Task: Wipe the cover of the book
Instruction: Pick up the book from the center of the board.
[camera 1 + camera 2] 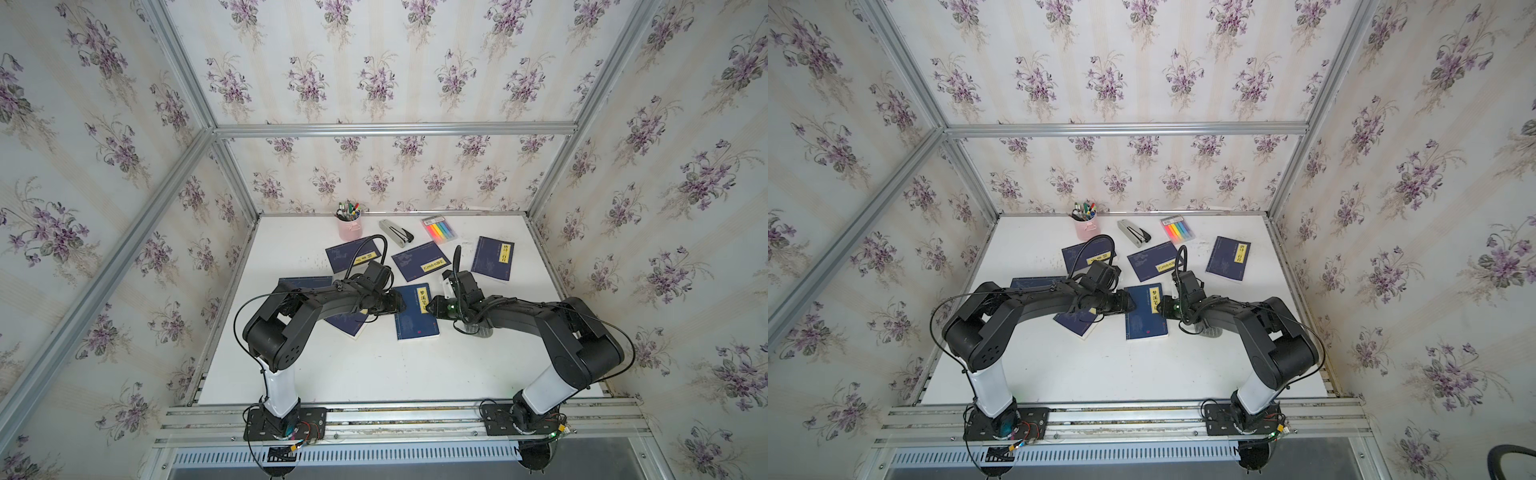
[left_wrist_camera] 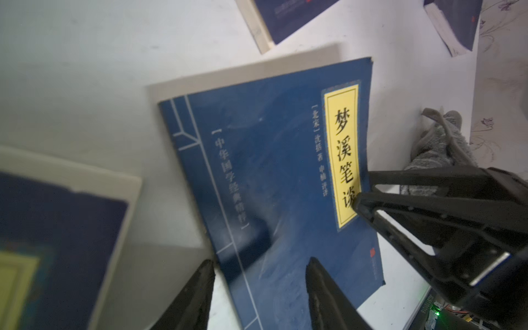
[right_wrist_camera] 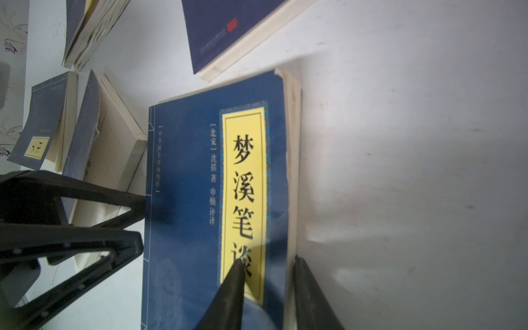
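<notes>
The book [image 1: 417, 313] is blue with a yellow title label and lies flat mid-table in both top views [image 1: 1146, 313]. My left gripper [image 1: 400, 302] is open at its spine side. In the left wrist view [image 2: 260, 270] one finger is over the cover and the other over the table. My right gripper [image 1: 431, 305] is open at the page-edge side. In the right wrist view [image 3: 267, 264] one fingertip [image 3: 237, 271] lies over the label and the other is beside the pages. A grey cloth [image 1: 478, 331] lies on the table under the right arm, held by neither gripper.
Several similar blue books lie around, one [image 1: 347, 323] just left of the book under the left arm and others [image 1: 420, 262] [image 1: 493, 258] behind. At the back stand a pink pen cup [image 1: 349, 229], a stapler [image 1: 397, 233] and a highlighter pack [image 1: 439, 228].
</notes>
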